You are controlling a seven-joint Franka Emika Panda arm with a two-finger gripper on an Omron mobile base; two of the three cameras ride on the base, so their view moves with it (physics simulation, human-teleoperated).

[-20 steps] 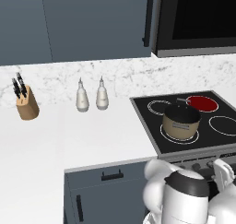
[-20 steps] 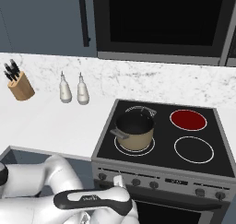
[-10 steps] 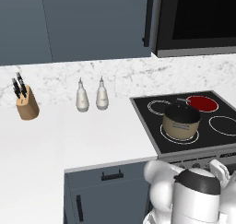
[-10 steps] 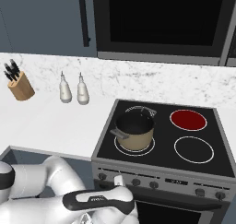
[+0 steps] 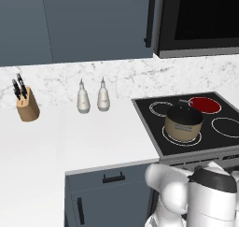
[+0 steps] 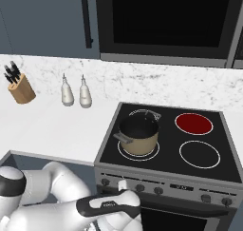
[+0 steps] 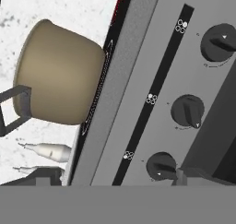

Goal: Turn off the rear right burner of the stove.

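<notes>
Presently, everything is being placed against the stove (image 6: 166, 154).

Stove: the black glass cooktop is sitting in the white counter (image 5: 56, 142), its grey front panel (image 6: 161, 188) facing the robot and carrying a row of small dark knobs.

Rear right burner (image 6: 193, 123): it is glowing bright red at the stove's back right corner — just behind the black white-ringed zone (image 6: 200, 154) at the front right. In the left base view it (image 5: 204, 104) is showing red behind the pot.

Pot (image 6: 137, 135): a tan pot with dark handles is standing upright on the stove's front left ring; in the hand view it (image 7: 57, 73) is lying sideways because the camera is rolled.

Gripper (image 6: 124, 187): it is hovering just in front of the stove's front panel, near the left end of the knob row, touching nothing that can be seen. The jaws are standing wide apart and empty.

Knobs (image 7: 187, 111): three are appearing in the hand view along the stove's panel, beside a dark strip with small burner symbols.

Bottles (image 6: 76, 91): two pale bottles are standing side by side on the counter to the left of the stove, against the marble backsplash.

Knife block (image 6: 21, 88): it is sitting farther left of the stove than the bottles — dark handles sticking up.

Microwave (image 6: 166, 23): it is hanging above the stove.
</notes>
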